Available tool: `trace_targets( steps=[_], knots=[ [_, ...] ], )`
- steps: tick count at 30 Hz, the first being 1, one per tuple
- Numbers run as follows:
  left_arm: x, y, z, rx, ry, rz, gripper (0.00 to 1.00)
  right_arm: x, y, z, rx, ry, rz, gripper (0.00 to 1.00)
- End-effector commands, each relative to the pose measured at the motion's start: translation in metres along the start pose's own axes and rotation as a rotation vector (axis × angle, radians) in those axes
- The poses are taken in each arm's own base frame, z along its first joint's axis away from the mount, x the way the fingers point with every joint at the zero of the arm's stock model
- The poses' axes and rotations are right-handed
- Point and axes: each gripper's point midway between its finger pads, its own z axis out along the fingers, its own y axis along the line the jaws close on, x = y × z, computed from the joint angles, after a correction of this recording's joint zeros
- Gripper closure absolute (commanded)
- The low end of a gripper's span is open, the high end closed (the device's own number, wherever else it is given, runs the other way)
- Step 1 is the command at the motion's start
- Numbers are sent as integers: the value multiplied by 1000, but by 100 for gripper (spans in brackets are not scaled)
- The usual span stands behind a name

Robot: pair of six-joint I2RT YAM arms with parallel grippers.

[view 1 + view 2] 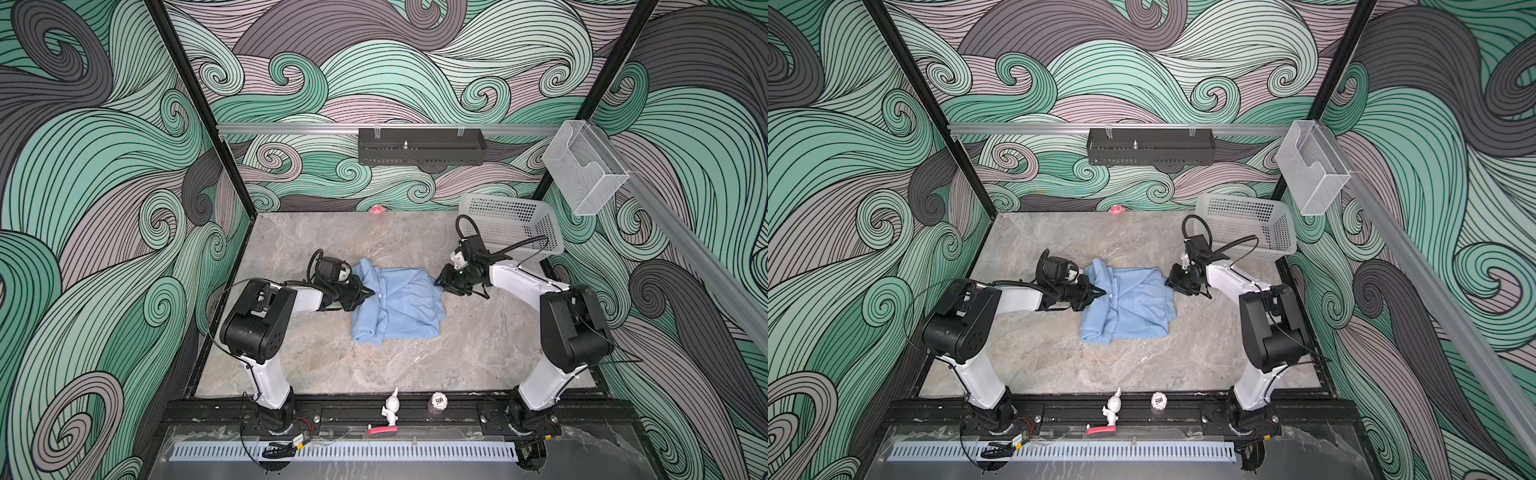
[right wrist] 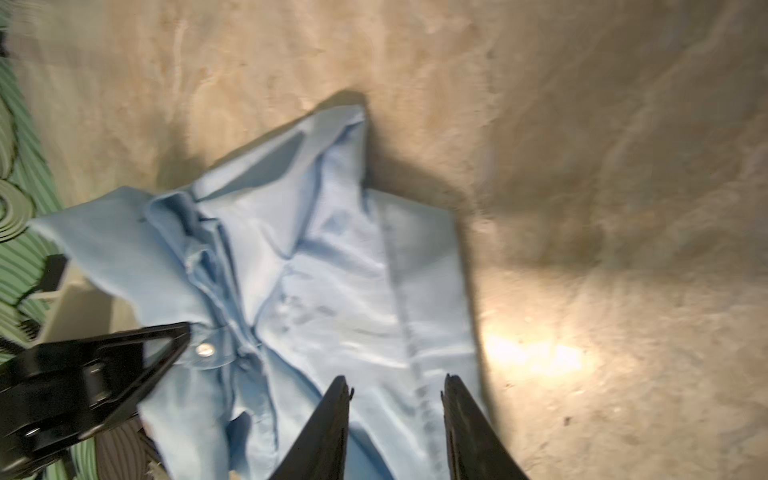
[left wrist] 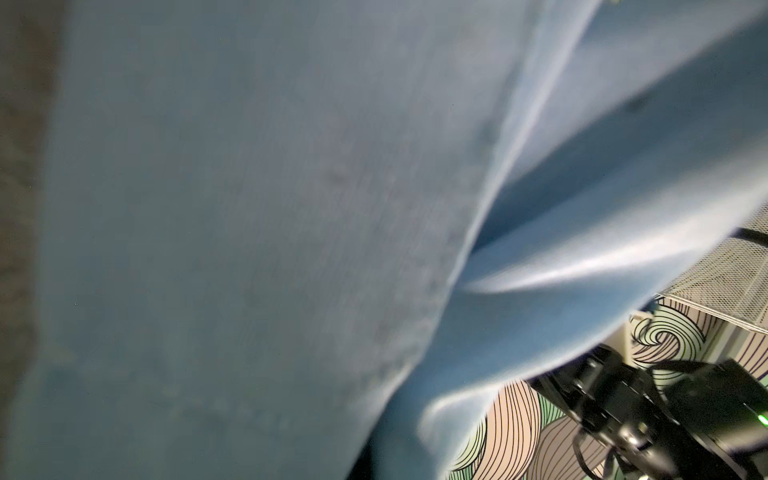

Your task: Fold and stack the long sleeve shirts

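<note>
Left gripper (image 1: pixel 368 292): clamped on shirt (image 1: pixel 399 307).
Right gripper (image 2: pixel 395 384): parted, empty.
Risk: fold could be dragged open by a one-sided pull.

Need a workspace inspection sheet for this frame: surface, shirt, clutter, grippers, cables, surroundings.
Surface: marbled grey table, no spills seen.
Job's things: one light blue shirt, partly folded, mid-table; no stack.
Clutter: white basket at the far right corner; pink scrap at the back edge; figurine, token and red strip on the front rail.
Grippers: left gripper shut on the shirt's button placket; right gripper open, over the shirt's right edge.
Cables: black cable looped at each wrist, off the shirt.
Surroundings: wave-pattern walls; black tray and clear holder on rails.
</note>
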Motion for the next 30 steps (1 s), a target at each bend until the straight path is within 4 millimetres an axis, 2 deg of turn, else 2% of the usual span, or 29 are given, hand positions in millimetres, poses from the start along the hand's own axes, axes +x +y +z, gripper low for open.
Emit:
trace_targets(
  steps=[1, 6, 9, 12, 18, 22, 30],
  knots=[
    [1, 4, 0, -28, 19, 2, 100, 22, -7, 20, 2, 126, -52, 61],
    [4, 5, -2, -37, 31, 6, 100, 35, -15, 39, -3, 181, -27, 61],
    [5, -4, -8, -39, 33, 25, 100, 44, -12, 42, -35, 203, -26, 68],
    [7, -26, -17, -29, 38, 55, 100, 51, -3, 41, -63, 212, -45, 73],
    [21, -69, -28, -96, 11, 151, 100, 59, 12, 39, -89, 223, -75, 75],
    [31, -80, -17, -148, -3, 176, 100, 60, 17, 37, -107, 221, -73, 75],
    [55, -85, 29, -245, 15, 211, 100, 62, 21, 36, -126, 222, -69, 76]
  ],
)
